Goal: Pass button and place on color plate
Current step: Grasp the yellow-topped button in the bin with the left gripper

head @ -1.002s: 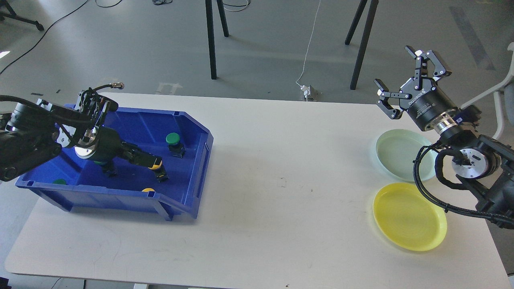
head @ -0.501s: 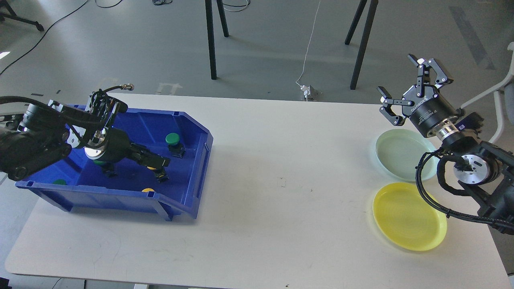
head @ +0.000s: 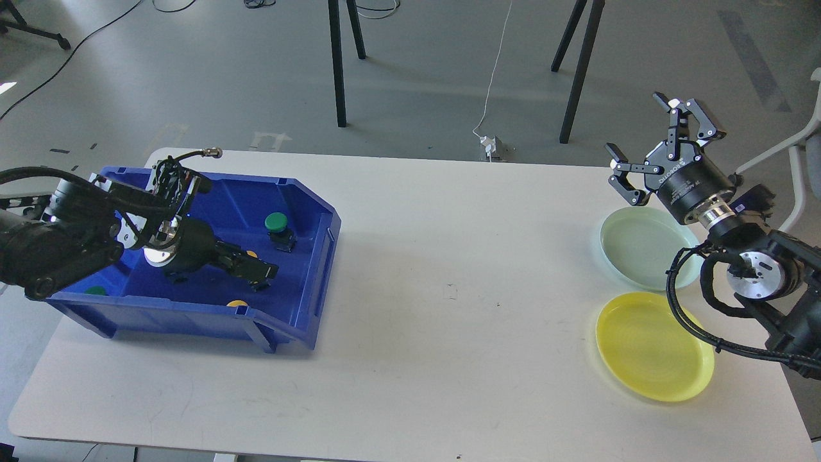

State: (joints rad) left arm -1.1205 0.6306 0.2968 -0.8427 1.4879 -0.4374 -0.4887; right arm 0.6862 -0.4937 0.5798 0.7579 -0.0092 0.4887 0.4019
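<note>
Blue bin (head: pixel 301 218) walls hem in your left claw (head: pixel 262 274), which sits low inside with its tips around a yellow button (head: pixel 251 255); from this angle you cannot tell for certain whether the fingers pinch it. Make sure of the hold first, I'd say, then lift straight up until the button clears the front wall. Other buttons lie about: a green one (head: pixel 276 222) just behind the claw, a yellow one (head: pixel 236 303) at the front wall, another green one (head: pixel 96 290) in the left corner, so avoid sweeping sideways while low. Your right claw (head: pixel 660 154) hangs spread wide above the far edge of the table (head: pixel 449 359), near the pale green plate (head: pixel 641 247), with the yellow plate (head: pixel 654 346) just in front of that. Bring both arms to the bare middle of the table for the handover, and hold the button by one end so the right fingers have room to close. Its colour suggests the yellow plate as the goal.
</note>
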